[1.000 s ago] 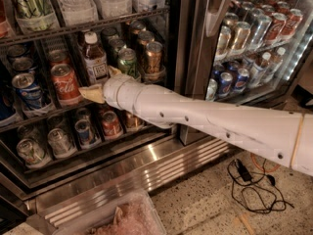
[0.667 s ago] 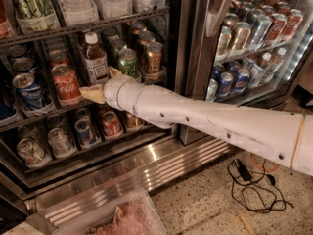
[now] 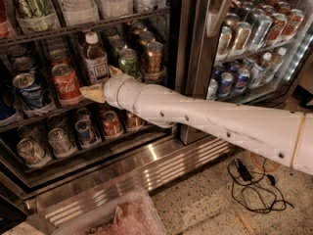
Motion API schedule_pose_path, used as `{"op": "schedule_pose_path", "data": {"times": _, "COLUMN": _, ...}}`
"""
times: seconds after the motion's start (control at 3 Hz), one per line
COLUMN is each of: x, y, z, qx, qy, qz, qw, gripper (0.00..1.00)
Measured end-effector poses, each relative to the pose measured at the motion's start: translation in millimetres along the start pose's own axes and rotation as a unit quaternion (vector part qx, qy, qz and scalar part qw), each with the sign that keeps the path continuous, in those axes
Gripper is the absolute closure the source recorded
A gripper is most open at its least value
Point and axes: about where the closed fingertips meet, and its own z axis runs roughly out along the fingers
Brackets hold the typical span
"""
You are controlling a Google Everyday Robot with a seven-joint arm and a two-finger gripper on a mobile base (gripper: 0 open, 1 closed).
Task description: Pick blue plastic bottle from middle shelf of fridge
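Observation:
The blue plastic bottle (image 3: 95, 58) stands upright on the middle shelf (image 3: 45, 115) of the fridge (image 3: 122, 166). It has a white cap, reddish-brown contents and a white label. My gripper (image 3: 101, 83) is at the end of the white arm that reaches in from the right. It sits right at the bottle's lower part and hides its base. A red cola can (image 3: 65, 83) stands just left of the gripper. Green and copper cans (image 3: 128, 61) stand just to its right.
The top shelf (image 3: 98, 24) holds clear tubs above the bottle. More cans (image 3: 88, 131) fill the lower shelf under my arm. A second cooler (image 3: 254, 38) with cans is at the right. A black cable (image 3: 249, 185) lies on the floor and a clear bin (image 3: 122, 219) stands in front.

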Motion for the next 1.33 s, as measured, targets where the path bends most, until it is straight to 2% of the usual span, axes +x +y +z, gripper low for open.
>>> {"op": "schedule_pose_path", "data": {"times": 1.0, "x": -4.9, "y": 0.9, "z": -5.4, "qx": 0.007, "qy": 0.011, "qz": -0.016, "qw": 0.9998, "gripper": 0.27}}
{"op": "schedule_pose_path", "data": {"times": 1.33, "x": -7.1, "y": -6.5, "z": -6.1, "qx": 0.014, "qy": 0.012, "qz": -0.020, "qw": 0.9996, "gripper": 0.29}}
